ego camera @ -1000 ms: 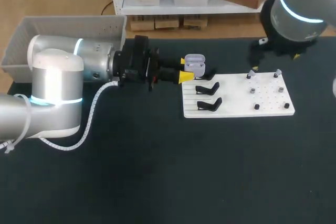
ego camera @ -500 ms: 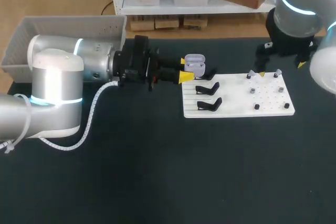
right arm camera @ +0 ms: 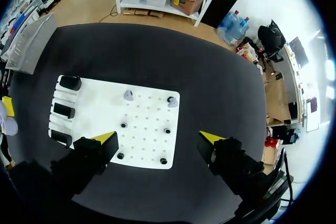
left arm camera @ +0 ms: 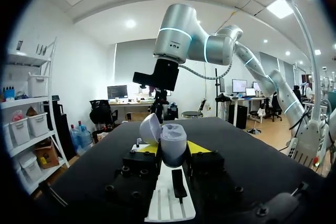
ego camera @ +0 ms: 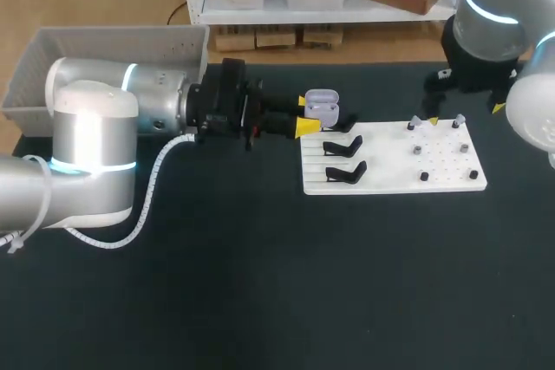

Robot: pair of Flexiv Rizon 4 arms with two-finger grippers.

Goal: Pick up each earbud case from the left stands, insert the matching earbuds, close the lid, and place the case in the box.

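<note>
Left wrist view: the left gripper (left arm camera: 171, 151) pinches the earbud case (left arm camera: 172, 144), lid flipped open, between its yellow tips, above a black stand (left arm camera: 178, 184) on the white board (left arm camera: 167, 207). In the right wrist view the right gripper (right arm camera: 158, 138) hangs spread wide over that board, with two grey earbuds (right arm camera: 128, 95) ahead of its fingers.

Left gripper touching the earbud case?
Touching. Left wrist view shows the earbud case pinched between both yellow tips of the left gripper.

Head and right wrist look down, left wrist level, sharing board (ego camera: 390, 171).
</note>
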